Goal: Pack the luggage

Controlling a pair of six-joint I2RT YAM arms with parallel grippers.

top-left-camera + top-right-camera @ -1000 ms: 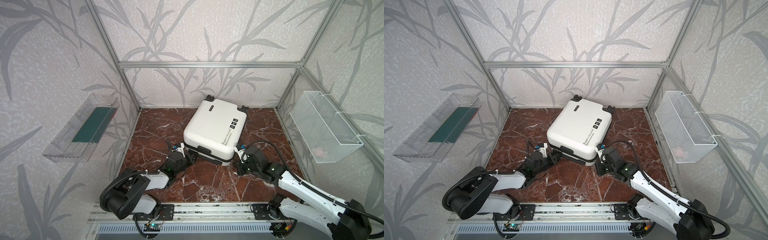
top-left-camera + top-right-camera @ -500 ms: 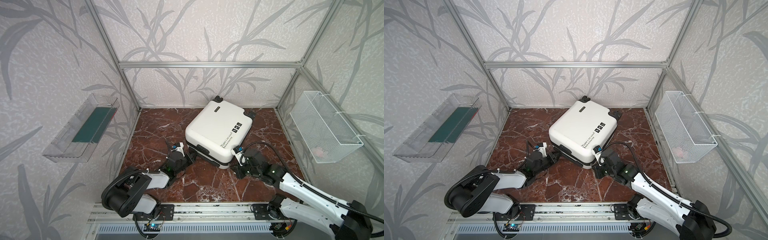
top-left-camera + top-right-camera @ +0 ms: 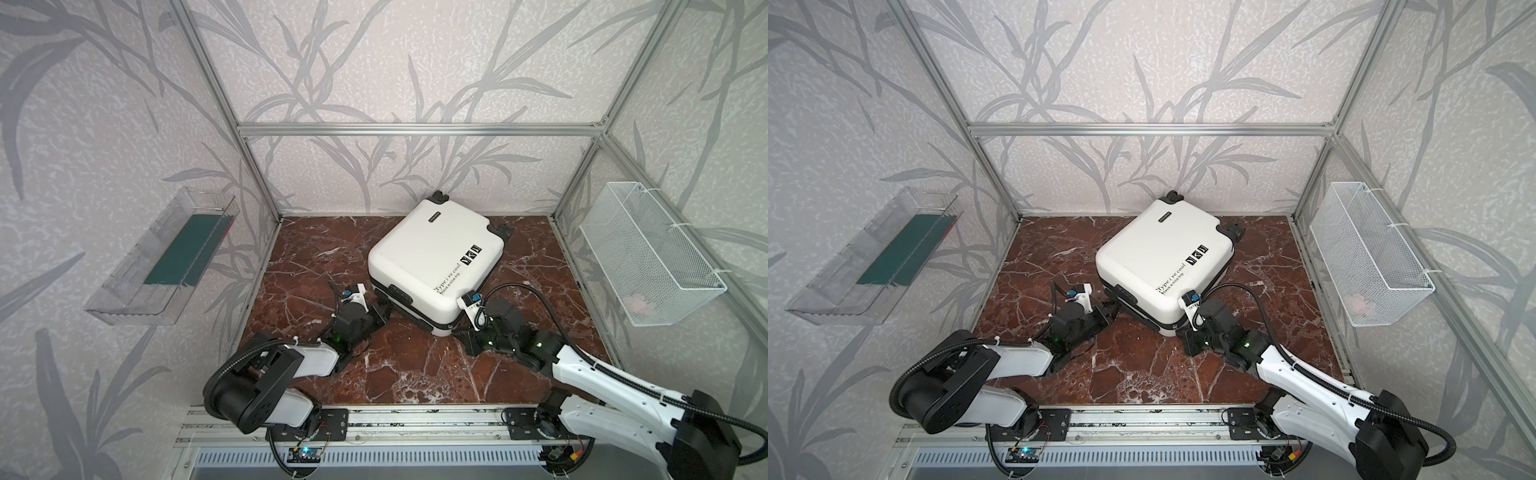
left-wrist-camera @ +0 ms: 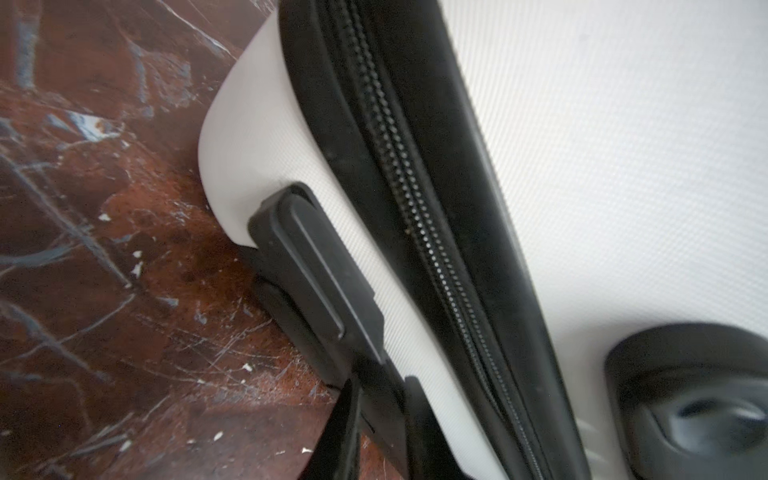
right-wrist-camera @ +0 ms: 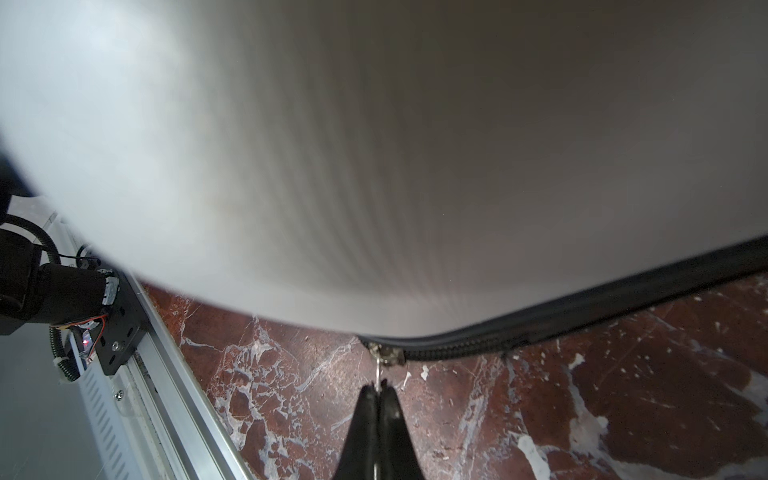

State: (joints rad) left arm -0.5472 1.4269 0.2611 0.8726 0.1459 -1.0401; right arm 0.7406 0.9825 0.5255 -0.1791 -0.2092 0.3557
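The luggage point(image 3: 432, 257) point(image 3: 1163, 257), a white hard-shell case with black wheels, lies closed and flat on the marble floor in both top views. My left gripper point(image 3: 384, 313) point(image 3: 1111, 309) is low at its near side. In the left wrist view the left gripper point(image 4: 382, 419) has its fingers point(image 4: 351, 419) tight on either side of the black side handle point(image 4: 316, 270). My right gripper point(image 3: 459, 332) point(image 3: 1179, 332) sits at the case's near corner. The right wrist view shows the right gripper point(image 5: 378, 384) shut on the thin metal zipper pull point(image 5: 377, 372) under the white shell point(image 5: 374, 166).
A clear plastic bin point(image 3: 166, 257) holding a dark green item hangs on the left wall. A white wire mesh basket point(image 3: 648, 257) with something pink inside hangs on the right wall. An aluminium rail point(image 3: 374, 415) runs along the front floor edge.
The luggage has turned on the floor, its wheel end swinging right and its near corner coming forward. My right gripper moved left with the zipper pull. The left jaws narrowed onto the handle.
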